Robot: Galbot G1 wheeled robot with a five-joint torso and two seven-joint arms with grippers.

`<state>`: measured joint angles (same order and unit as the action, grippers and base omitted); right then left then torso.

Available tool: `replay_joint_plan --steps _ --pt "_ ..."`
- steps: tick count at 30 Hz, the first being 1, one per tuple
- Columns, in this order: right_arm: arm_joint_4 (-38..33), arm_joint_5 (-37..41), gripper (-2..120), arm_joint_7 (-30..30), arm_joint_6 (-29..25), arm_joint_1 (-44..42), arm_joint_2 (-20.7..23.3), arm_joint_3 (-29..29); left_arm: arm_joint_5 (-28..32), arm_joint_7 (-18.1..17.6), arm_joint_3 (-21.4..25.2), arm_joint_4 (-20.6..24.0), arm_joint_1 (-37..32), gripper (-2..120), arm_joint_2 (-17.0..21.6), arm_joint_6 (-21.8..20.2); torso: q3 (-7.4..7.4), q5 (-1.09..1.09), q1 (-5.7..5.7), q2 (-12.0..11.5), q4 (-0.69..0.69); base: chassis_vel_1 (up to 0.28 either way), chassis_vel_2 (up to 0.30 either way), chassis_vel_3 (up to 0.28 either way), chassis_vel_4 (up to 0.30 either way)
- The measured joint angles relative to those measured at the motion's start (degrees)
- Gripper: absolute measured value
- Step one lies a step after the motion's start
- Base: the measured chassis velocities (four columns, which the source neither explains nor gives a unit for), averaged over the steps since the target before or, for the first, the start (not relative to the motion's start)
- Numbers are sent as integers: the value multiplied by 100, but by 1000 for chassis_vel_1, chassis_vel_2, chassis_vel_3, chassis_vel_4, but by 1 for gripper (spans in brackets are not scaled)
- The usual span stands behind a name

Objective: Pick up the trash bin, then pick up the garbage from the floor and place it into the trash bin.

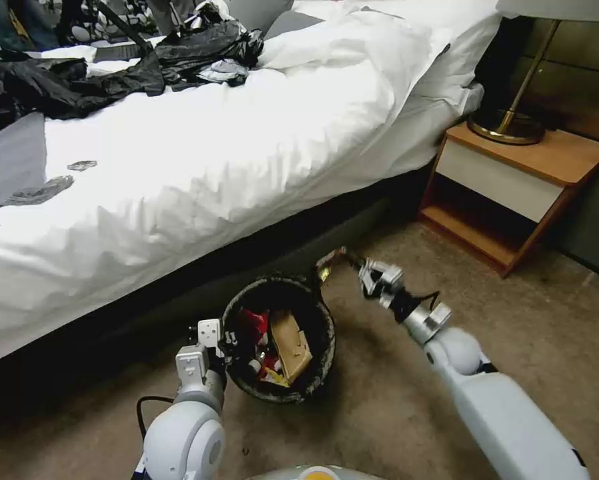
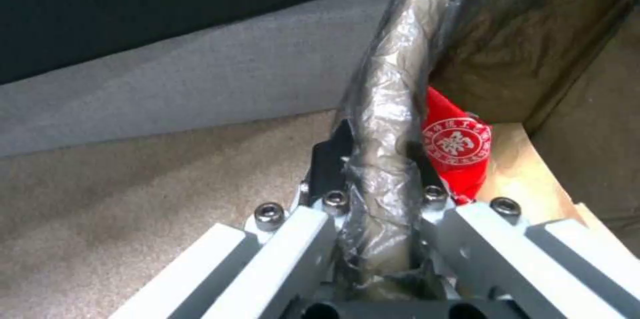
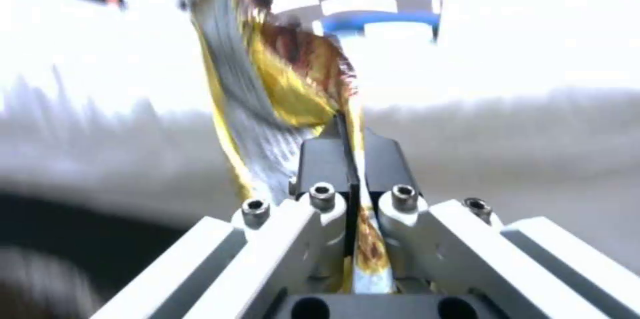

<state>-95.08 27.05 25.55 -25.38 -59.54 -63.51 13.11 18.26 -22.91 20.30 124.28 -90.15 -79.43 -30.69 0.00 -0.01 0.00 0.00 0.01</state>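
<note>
Gold foil wrapper (image 3: 280,74) lengthwise bedward from right gripper (image 3: 351,134).

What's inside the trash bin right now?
The trash bin, gripped at its rim by the left gripper, holds a red wrapper, a tan paper piece and yellow scraps. Anything beneath them is covered.
</note>
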Motion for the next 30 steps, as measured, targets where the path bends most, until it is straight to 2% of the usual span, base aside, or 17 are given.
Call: replay_joint_plan --steps 1,5,7,13,21,30 --pt "-308 56 0 -37 66 -30 37 -10 -3 0 -5 0 1 0 -1 -1 0 0 0 0 0 0 0 0 0" --pt "-669 83 0 -65 141 -98 70 -61 -7 -1 -17 0 4 0 -4 -3 0 1 0 0 0 0 0 0 0" --pt "-1116 74 0 -54 218 -282 100 -175 -10 -1 -26 0 9 0 -8 -8 0 1 0 0 0 0 0 0 0" --pt "-1497 -282 0 121 174 -828 341 -527 -15 -4 -33 -3 16 0 -6 -12 0 2 0 0 -1 0 0 0 0" --pt "-1330 -956 0 259 -69 -1271 550 -1099 -31 -4 -50 3 11 0 -15 -14 0 1 0 0 -1 0 0 0 0" --pt "-754 -1283 0 354 -274 -1322 554 -1307 -43 -4 -38 70 -23 0 -18 -14 0 1 0 0 -1 0 0 0 0"
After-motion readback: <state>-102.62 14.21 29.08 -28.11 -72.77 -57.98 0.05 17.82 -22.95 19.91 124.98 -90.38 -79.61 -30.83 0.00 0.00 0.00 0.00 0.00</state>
